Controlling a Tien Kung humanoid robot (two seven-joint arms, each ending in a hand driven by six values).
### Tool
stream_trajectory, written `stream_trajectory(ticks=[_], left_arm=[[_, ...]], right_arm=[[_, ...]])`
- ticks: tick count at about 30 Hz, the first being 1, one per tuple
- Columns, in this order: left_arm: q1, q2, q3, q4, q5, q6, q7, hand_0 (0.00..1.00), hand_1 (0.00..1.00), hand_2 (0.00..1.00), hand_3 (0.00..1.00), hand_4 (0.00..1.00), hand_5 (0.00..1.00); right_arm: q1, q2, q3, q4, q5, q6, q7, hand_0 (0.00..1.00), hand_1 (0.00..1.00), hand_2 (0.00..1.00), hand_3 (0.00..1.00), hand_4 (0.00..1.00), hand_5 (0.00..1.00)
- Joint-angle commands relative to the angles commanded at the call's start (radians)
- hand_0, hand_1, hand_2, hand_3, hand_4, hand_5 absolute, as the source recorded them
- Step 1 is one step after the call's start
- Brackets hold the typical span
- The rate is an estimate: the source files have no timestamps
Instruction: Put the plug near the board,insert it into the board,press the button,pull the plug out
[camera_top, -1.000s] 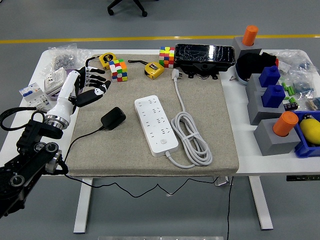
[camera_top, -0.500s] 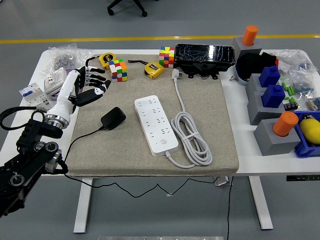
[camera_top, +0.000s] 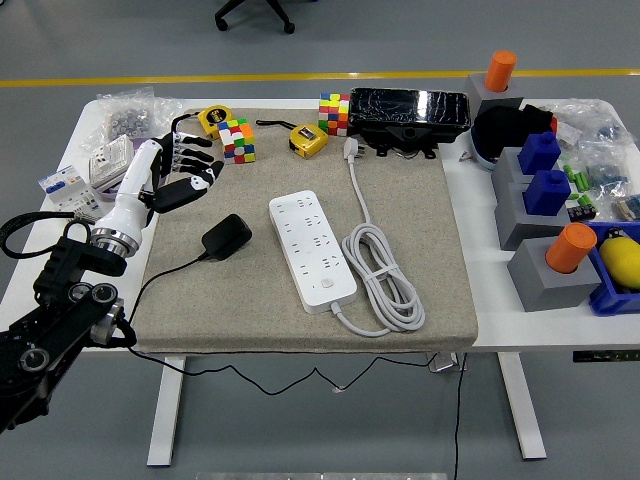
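A black plug adapter (camera_top: 226, 236) lies on the grey mat, its thin black cable trailing off the mat's left front edge. To its right lies the white power strip (camera_top: 312, 250) with its round button (camera_top: 326, 284) near the front end and its white cord (camera_top: 382, 275) coiled beside it. My left hand (camera_top: 185, 170), white with black fingers, hovers over the mat's left edge, up and left of the adapter, fingers spread and holding nothing. The right arm is out of view.
Colour cubes (camera_top: 238, 139) (camera_top: 334, 113), two yellow tape measures (camera_top: 308, 139), and a black wrapped box (camera_top: 410, 110) line the mat's back. Bagged parts and small boxes (camera_top: 108, 165) sit at the left. Grey blocks with orange and blue pegs (camera_top: 545, 190) crowd the right side.
My left hand has stayed in place. Nothing has moved.
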Motion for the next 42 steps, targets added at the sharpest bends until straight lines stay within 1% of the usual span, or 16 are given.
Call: stream_trajectory(ticks=[15, 29, 42], left_arm=[[0.001, 0.002, 0.012, 0.000, 0.002, -0.004, 0.005, 0.499, 0.520, 0.527, 0.578, 0.755, 0.199], [0.006, -0.006, 0.008, 0.000, 0.004, -0.006, 0.008, 0.499, 0.521, 0.527, 0.578, 0.755, 0.199], [0.006, -0.008, 0.009, -0.001, 0.007, -0.009, 0.013, 0.499, 0.521, 0.528, 0.578, 0.755, 0.200]], right_arm=[[0.000, 0.000, -0.008, 0.001, 0.003, 0.000, 0.000, 0.576, 0.637, 0.630, 0.554, 0.897, 0.427], [-0.012, 0.003, 0.008, -0.003, -0.004, 0.000, -0.001, 0.576, 0.637, 0.630, 0.554, 0.896, 0.427], [-0.008, 0.004, 0.012, 0.001, -0.006, 0.000, 0.001, 0.576, 0.637, 0.630, 0.554, 0.896, 0.426]])
